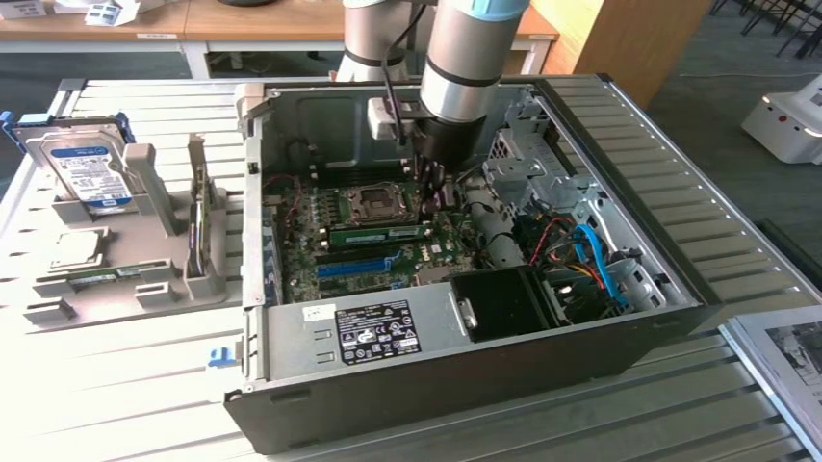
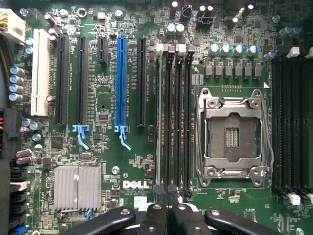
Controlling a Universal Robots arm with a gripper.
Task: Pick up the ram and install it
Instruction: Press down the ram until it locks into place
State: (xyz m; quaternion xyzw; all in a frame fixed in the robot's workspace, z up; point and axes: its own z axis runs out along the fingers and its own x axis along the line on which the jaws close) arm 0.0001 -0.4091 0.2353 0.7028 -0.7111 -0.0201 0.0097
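The ram [image 1: 379,233] is a long green stick with a white label, standing on edge in a memory slot beside the CPU socket [image 1: 376,200] inside the open computer case [image 1: 642,318]. In the wrist view the ram [image 2: 159,117] is a thin pale edge in the outermost of the black slots next to the socket [image 2: 232,134]. My gripper [image 1: 438,192] hangs just above the motherboard near one end of those slots. It is shut, and its black fingers [image 2: 155,218] meet with nothing between them.
A grey holder [image 1: 122,279] at the exterior view's left carries a hard drive [image 1: 84,173], an upright green card [image 1: 195,207] and a CPU chip [image 1: 77,252]. Inside the case are the power supply [image 1: 372,327], a black shroud [image 1: 507,303] and blue cables [image 1: 598,265].
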